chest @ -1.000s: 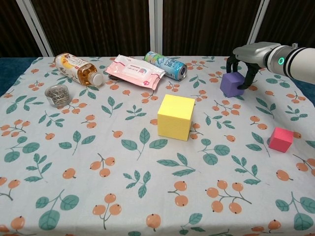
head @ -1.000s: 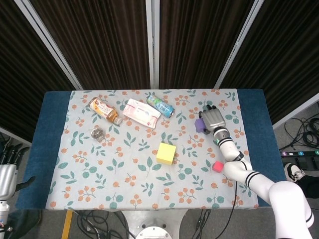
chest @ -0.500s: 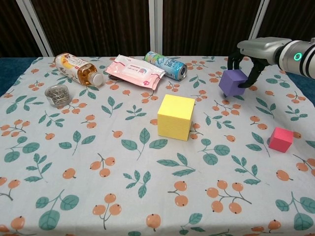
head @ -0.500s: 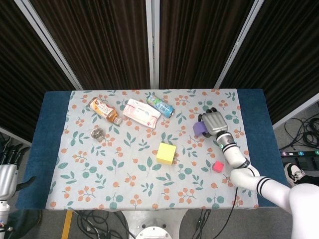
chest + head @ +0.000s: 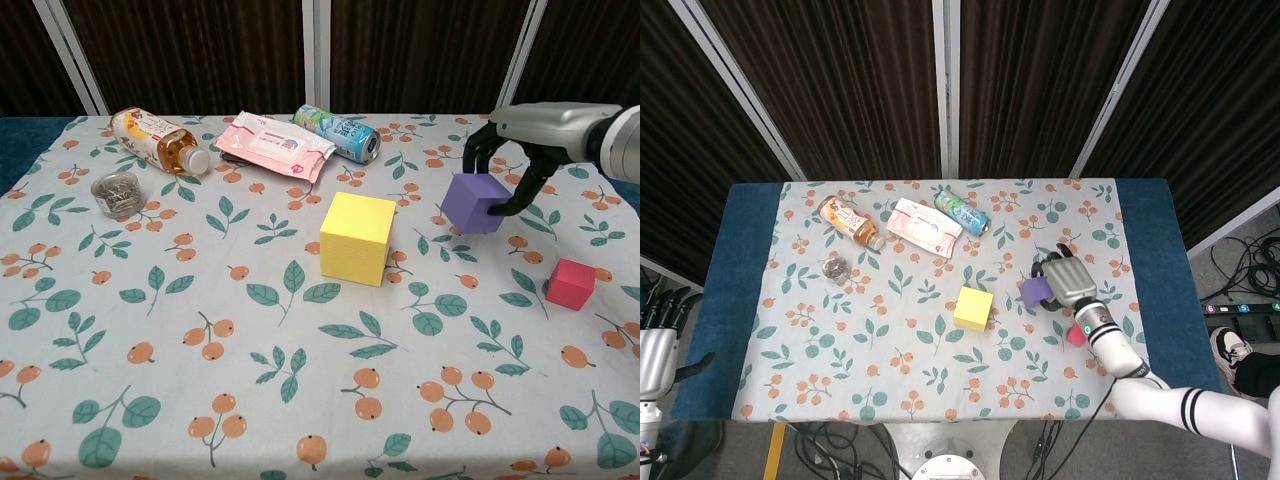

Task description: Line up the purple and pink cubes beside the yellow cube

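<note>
My right hand (image 5: 520,160) (image 5: 1065,280) grips the purple cube (image 5: 475,202) (image 5: 1033,291) and holds it above the cloth, to the right of the yellow cube (image 5: 357,238) (image 5: 973,308), which sits near the table's middle. The pink cube (image 5: 571,284) (image 5: 1076,334) lies on the cloth at the right, nearer me than the hand; in the head view my forearm partly covers it. My left hand (image 5: 657,345) hangs off the table's left edge at the bottom left of the head view, holding nothing, with its fingers pointing up.
Along the far side lie a white-capped bottle (image 5: 155,139), a pink wipes packet (image 5: 275,143) and a can on its side (image 5: 337,131). A small clear tub (image 5: 118,194) sits at the left. The floral cloth (image 5: 300,400) covers the table.
My right hand lifted the purple cube off the cloth and carried it toward me, closer to the yellow and pink cubes. The left hand stayed still.
</note>
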Action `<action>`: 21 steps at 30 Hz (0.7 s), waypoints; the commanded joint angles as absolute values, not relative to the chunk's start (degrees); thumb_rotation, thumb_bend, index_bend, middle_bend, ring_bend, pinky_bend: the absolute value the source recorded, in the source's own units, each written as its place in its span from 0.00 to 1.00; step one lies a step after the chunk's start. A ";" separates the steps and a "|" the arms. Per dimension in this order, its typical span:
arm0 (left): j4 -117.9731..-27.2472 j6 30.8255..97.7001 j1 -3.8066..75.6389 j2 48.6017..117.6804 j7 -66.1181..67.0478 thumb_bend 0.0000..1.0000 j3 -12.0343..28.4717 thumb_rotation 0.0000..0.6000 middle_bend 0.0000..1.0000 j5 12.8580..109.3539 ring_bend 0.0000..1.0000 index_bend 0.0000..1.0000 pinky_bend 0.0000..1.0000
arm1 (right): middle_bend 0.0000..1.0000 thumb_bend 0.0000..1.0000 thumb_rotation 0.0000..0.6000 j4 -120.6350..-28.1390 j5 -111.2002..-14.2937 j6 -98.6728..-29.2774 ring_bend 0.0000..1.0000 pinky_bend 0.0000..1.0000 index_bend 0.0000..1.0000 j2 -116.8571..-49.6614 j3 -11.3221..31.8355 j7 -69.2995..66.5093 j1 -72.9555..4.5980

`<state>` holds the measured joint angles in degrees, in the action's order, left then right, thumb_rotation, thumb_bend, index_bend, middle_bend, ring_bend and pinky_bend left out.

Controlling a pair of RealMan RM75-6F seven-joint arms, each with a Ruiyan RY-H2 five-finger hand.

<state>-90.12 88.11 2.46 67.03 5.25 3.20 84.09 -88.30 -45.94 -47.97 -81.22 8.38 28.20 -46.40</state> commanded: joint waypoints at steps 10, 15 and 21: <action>-89.38 88.31 2.28 67.28 4.20 0.00 3.07 1.00 0.22 84.38 0.12 0.22 0.18 | 0.48 0.18 1.00 -93.55 -39.75 -52.24 0.19 0.00 0.50 -83.44 7.37 33.24 -48.62; -88.88 88.11 2.28 67.57 3.78 0.00 2.98 1.00 0.22 84.37 0.12 0.22 0.18 | 0.48 0.18 1.00 -93.03 -38.56 -53.21 0.19 0.00 0.50 -85.21 6.74 35.30 -49.79; -88.55 88.22 2.17 67.68 3.50 0.00 3.00 1.00 0.22 84.31 0.12 0.22 0.18 | 0.48 0.18 1.00 -91.14 -36.86 -53.53 0.19 0.00 0.50 -87.96 7.13 37.10 -51.69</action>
